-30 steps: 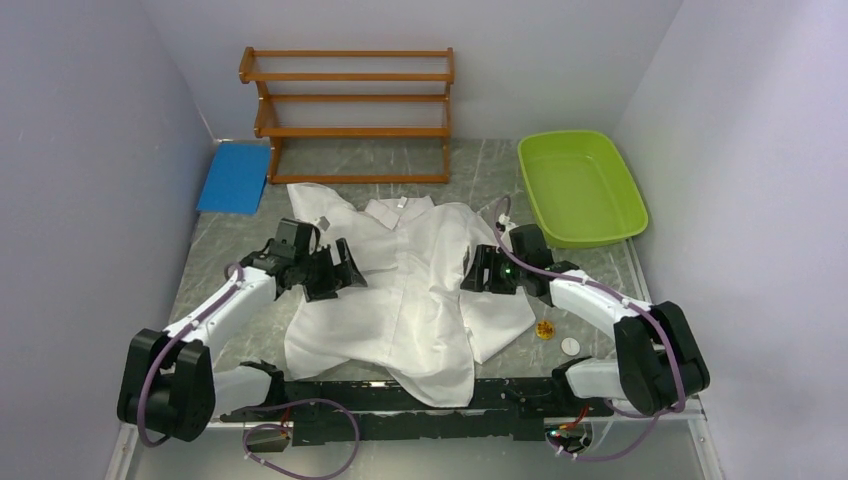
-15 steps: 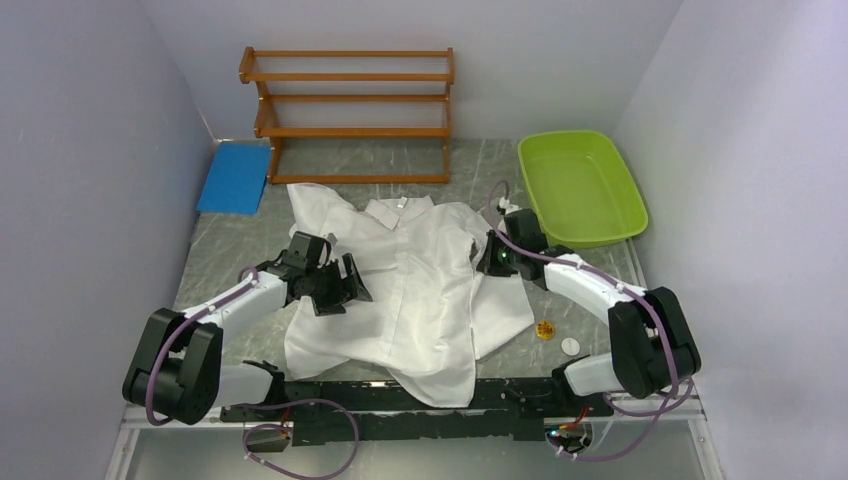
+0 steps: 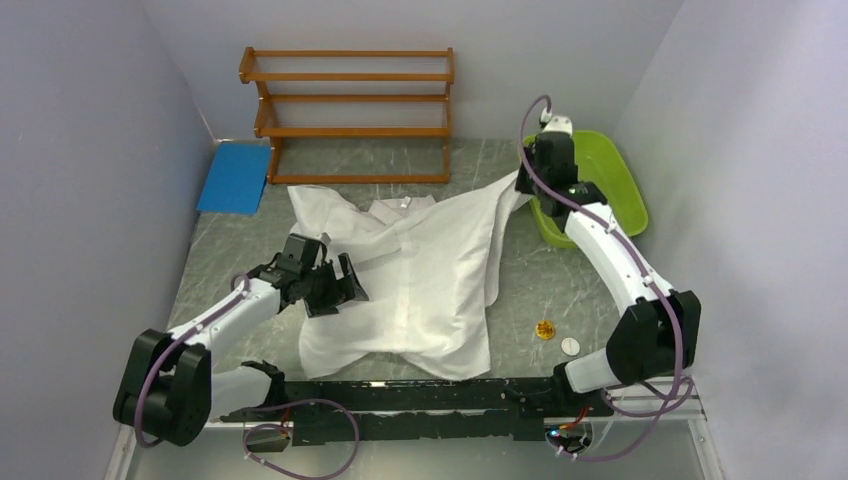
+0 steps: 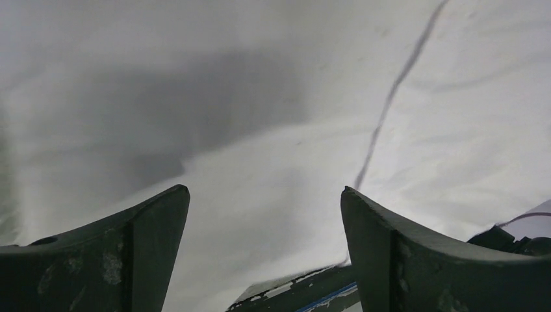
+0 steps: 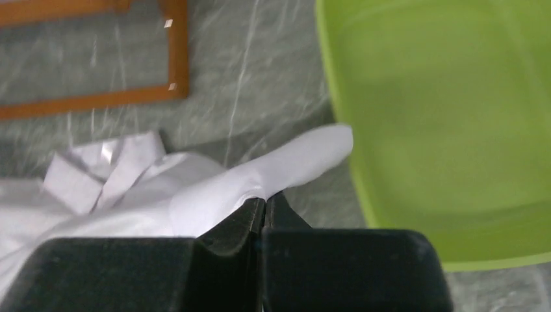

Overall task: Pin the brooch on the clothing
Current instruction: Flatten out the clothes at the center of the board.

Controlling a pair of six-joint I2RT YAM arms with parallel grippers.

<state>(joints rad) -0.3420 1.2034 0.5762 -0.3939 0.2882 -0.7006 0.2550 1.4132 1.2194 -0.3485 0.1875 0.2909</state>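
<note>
Beyond the far left corner of the large white short-sleeved shirt (image 3: 420,290) of thin crumply fabric lie a flat blue rectangular pad (image 3: 233,177) and a brown wooden rack with three shelves (image 3: 347,100), both apart from the cloth. The left claw (image 3: 338,285) hovers over the left side of the shirt with its fingers wide apart and nothing between them. Its wrist view shows only white cloth under the gap. The change is on the right side of the shirt. A second ago the right claw (image 3: 524,183) was low at the right shoulder with its fingers partly apart. Now it is clamped on a fold of the fabric and has carried it up and away from the shirt's far right corner, so the cloth is stretched into a raised ridge. I judge this as still arranging the garment, not yet pinning. The small round orange-yellow brooch (image 3: 545,329) lies untouched on the grey marbled worktop (image 3: 560,270), off the shirt's near right corner, with a small white round disc (image 3: 569,345) just beside it. Right of the held fold stands the lime-green plastic tub (image 3: 600,200), very near the right claw, so room there is small. Between shirt and brooch bare worktop shows, which leaves space to reach down.
</note>
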